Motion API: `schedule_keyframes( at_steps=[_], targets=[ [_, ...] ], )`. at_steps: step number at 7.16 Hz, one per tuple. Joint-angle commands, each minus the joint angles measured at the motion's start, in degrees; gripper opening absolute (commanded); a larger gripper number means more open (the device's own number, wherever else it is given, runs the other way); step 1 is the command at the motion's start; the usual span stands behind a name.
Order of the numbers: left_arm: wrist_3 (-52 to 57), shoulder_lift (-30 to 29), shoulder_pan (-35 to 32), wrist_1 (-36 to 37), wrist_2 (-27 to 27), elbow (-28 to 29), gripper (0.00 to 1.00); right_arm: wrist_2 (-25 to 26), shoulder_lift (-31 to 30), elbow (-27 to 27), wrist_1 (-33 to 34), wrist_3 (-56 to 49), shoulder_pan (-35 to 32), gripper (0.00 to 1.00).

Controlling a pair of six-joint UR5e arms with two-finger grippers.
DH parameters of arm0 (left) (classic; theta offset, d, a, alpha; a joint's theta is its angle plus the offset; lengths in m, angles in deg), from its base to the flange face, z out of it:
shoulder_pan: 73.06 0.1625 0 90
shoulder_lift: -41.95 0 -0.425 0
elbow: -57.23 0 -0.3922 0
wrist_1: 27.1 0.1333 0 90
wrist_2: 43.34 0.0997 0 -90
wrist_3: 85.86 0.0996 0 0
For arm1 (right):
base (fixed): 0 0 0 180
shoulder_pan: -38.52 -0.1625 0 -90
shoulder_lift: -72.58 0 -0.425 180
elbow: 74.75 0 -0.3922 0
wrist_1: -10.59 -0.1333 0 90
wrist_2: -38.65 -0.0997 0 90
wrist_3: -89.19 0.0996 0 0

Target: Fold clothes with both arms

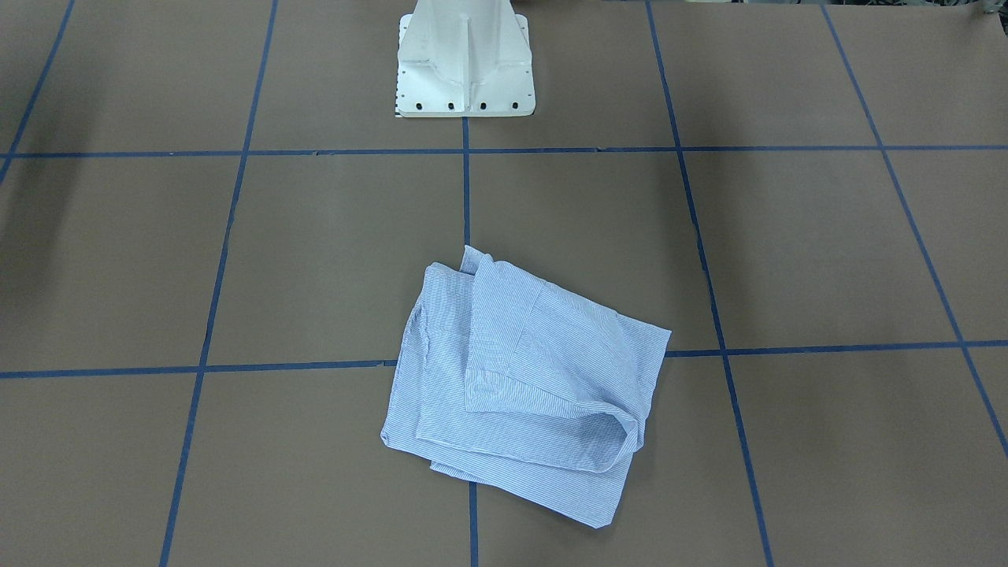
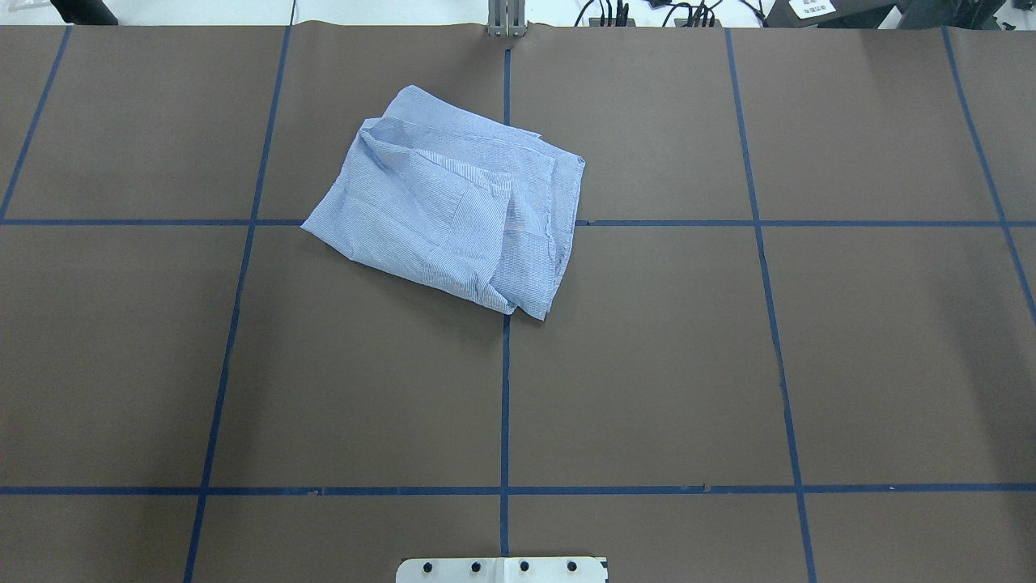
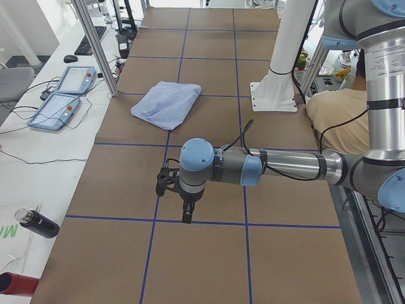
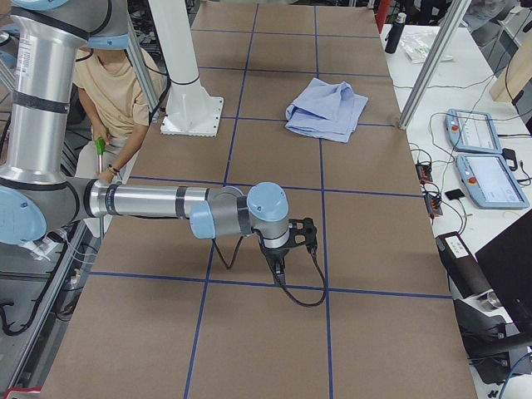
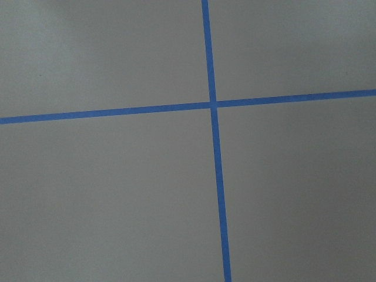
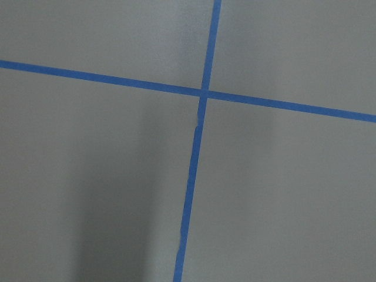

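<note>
The shirt (image 2: 453,210) lies folded into a loose, rumpled packet, light blue with fine white stripes, on the brown paper-covered worktop (image 2: 647,364). It sits near the worktop's far edge, the one across from the robot, astride the middle line of blue tape (image 2: 504,405) and a little more toward the robot's left. One flap is folded over the top at a slant, and a corner sticks out toward the far edge. Nothing touches it.

Both grippers are well apart from the shirt, out toward the worktop's two ends. The left gripper (image 3: 186,215) hangs pointing down over a tape line near the left end, at the tip of an arm stretched level over the worktop. The right gripper (image 4: 278,268) hangs the same way near the right end, with a black cable (image 4: 301,298) looping beneath it. Each shows only from the side, so I cannot tell whether their jaws are apart or together. The wrist views show only brown paper and a tape crossing.

The white pedestal base (image 1: 465,71) stands at the near edge, level with the shirt. A seated person (image 4: 116,91) is behind it. Two teach pendants (image 3: 63,95) lie on the white table past the far edge.
</note>
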Motion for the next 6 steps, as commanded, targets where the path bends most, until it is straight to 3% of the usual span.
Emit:
schedule_keyframes(
  at_steps=[1, 6],
  targets=[
    [0.05, -0.02, -0.08, 0.01, 0.00, 0.73, 1.00, 0.15, 0.04, 0.18, -0.59, 0.44, 0.04, 1.00],
    [0.05, -0.02, 0.00, -0.26, 0.00, 0.20, 1.00, 0.06, -0.04, 0.27, -0.68, 0.10, -0.04, 1.00]
  ],
)
